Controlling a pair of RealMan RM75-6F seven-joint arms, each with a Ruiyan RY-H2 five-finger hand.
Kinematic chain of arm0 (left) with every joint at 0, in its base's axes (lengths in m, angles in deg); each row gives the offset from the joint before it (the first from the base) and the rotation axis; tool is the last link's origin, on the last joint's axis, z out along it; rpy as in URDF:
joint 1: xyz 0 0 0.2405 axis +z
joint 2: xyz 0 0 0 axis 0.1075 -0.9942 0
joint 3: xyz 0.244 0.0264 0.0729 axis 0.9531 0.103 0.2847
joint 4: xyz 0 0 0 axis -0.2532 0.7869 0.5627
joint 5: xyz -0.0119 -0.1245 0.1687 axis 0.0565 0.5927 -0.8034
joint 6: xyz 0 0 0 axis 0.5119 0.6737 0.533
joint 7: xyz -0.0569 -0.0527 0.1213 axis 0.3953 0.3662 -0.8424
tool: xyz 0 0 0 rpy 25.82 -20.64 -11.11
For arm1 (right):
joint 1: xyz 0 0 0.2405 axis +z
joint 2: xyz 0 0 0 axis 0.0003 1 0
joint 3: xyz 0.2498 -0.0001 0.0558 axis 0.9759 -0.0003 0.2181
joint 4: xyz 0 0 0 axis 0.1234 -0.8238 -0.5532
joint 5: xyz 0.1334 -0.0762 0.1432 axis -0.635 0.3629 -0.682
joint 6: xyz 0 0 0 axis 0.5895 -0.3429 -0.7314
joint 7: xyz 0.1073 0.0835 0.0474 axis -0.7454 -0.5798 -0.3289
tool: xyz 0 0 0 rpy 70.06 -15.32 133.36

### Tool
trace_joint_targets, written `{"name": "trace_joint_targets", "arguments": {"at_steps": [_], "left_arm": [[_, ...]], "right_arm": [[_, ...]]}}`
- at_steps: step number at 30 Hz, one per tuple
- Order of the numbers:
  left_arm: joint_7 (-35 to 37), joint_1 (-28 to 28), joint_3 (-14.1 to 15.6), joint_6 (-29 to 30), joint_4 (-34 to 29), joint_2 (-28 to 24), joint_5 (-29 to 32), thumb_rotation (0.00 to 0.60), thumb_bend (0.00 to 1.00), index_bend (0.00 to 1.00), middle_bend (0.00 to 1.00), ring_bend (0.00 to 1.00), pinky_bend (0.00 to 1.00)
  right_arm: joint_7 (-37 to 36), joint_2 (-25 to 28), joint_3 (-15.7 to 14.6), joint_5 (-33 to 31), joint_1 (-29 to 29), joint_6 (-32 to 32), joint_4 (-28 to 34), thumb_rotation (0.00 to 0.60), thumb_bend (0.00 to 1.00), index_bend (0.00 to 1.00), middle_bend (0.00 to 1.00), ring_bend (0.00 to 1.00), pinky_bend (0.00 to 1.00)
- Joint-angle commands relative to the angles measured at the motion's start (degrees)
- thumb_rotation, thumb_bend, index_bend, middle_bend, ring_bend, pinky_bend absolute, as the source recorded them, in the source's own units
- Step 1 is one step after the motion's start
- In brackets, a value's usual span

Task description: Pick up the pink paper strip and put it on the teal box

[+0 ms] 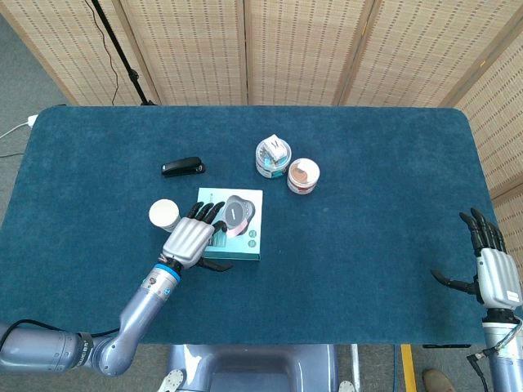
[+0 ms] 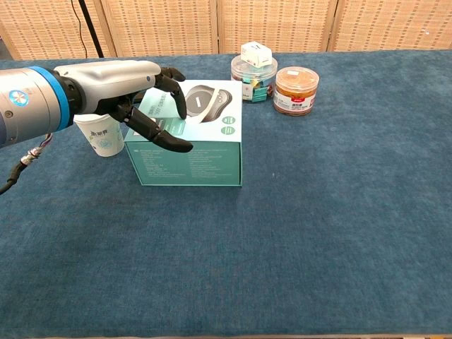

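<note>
The teal box (image 1: 245, 245) (image 2: 205, 159) stands left of the table's middle. A pale pink paper strip (image 1: 234, 232) lies on its top, near the front of the grey picture; in the chest view I cannot make it out. My left hand (image 1: 189, 238) (image 2: 123, 88) hovers over the box's left edge with its fingers spread, holding nothing, its fingertips just left of the strip. My right hand (image 1: 494, 269) rests open at the table's right edge, far from the box, and shows only in the head view.
A white paper cup (image 1: 165, 215) (image 2: 101, 134) stands just left of the box, close to my left hand. A black stapler (image 1: 182, 167) lies behind it. Two round jars (image 1: 273, 157) (image 1: 303, 175) stand behind the box to the right.
</note>
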Motion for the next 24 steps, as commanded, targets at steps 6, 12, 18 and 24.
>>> {"name": "trace_joint_targets", "arguments": {"at_steps": [6, 12, 18, 24], "left_arm": [[0.26, -0.01, -0.07, -0.27, -0.11, -0.17, 0.08, 0.278, 0.00, 0.35, 0.00, 0.00, 0.00], [0.11, -0.20, -0.11, -0.31, -0.21, 0.08, 0.08, 0.277, 0.00, 0.35, 0.00, 0.00, 0.00], [-0.37, -0.43, -0.12, -0.05, -0.68, 0.39, 0.13, 0.277, 0.00, 0.35, 0.00, 0.00, 0.00], [-1.34, -0.75, 0.07, 0.46, -1.56, 0.99, -0.03, 0.277, 0.00, 0.35, 0.00, 0.00, 0.00]], "right_arm": [[-0.12, 0.08, 0.01, -0.05, -0.04, 0.00, 0.06, 0.600, 0.00, 0.07, 0.00, 0.00, 0.00], [-0.31, 0.15, 0.04, -0.12, -0.03, 0.07, 0.03, 0.600, 0.00, 0.07, 0.00, 0.00, 0.00], [-0.42, 0.21, 0.07, -0.09, -0.05, 0.02, 0.05, 0.600, 0.00, 0.07, 0.00, 0.00, 0.00], [-0.38, 0.19, 0.04, -0.03, -0.05, 0.00, 0.08, 0.600, 0.00, 0.07, 0.00, 0.00, 0.00]]}}
